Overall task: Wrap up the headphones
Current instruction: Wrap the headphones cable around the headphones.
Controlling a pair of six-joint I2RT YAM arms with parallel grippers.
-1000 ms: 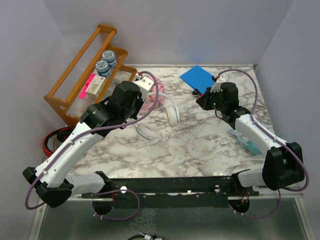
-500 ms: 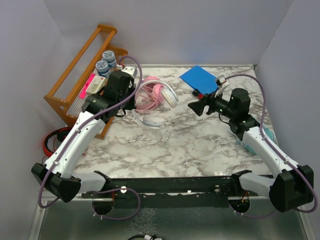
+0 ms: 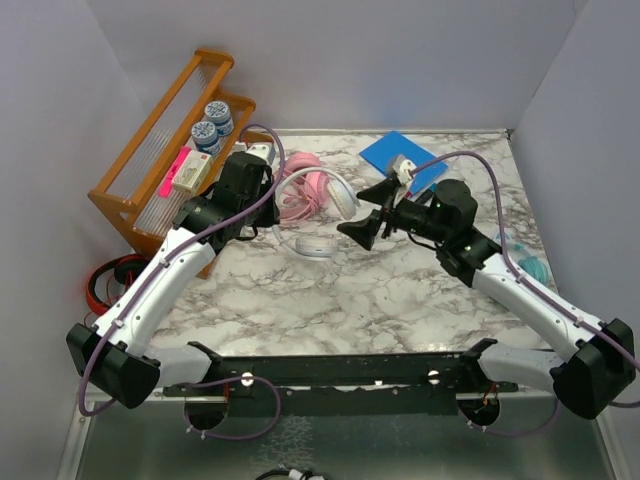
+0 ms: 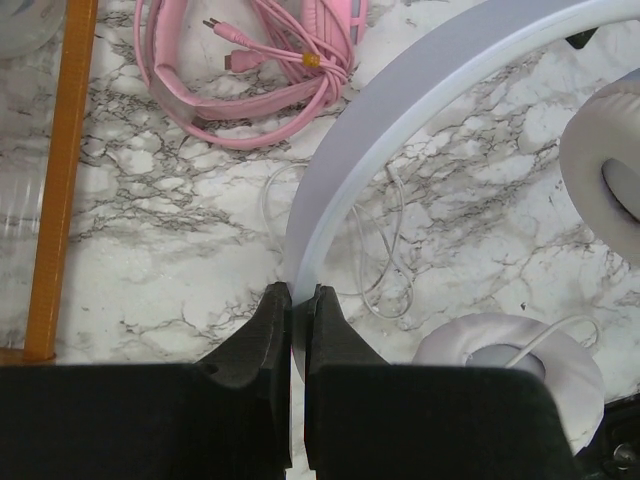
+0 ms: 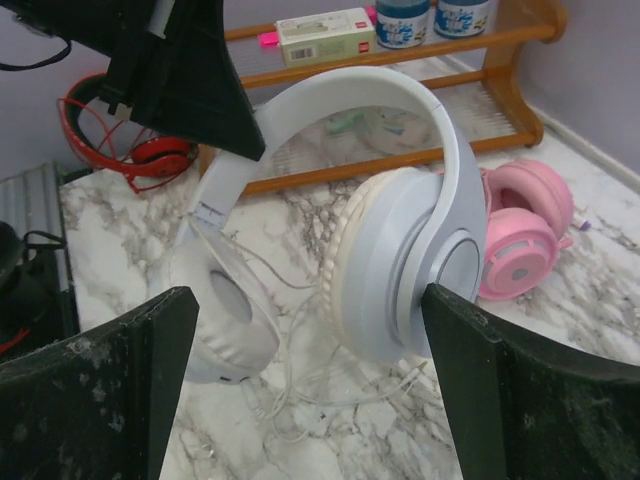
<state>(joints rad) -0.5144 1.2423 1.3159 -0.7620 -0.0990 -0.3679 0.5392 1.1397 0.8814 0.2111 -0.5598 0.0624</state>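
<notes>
Left claw (image 4: 297, 305): closed on the headband of the white headphones (image 5: 400, 250), pinching it edge-on. The band arches up and away from the jaws, and both ear cups hang beyond them.

Right claw (image 5: 308, 295): open wide and gripping nothing. The white ear cups sit directly ahead of it, in line with the gap between its fingers.

Progress, as judged: the white cable (image 4: 370, 260) lies in slack loops on the tabletop (image 3: 400, 290) below the left claw and no turn is around the headset, so wrapping of this pair is not begun.

The pink headphones (image 4: 250, 90), just beyond the left claw, have their cable gathered into a bundle and appear finished.

The teal pair (image 3: 528, 268) lies behind the right claw beside its arm. Its cable condition cannot be determined.

Containers: the wooden rack (image 3: 150, 140), to the left claw's outer side, holds two blue-lidded jars (image 3: 214, 120) and a small box (image 3: 190, 170) in a row on one shelf. The lower shelf holds clear plastic items.
</notes>
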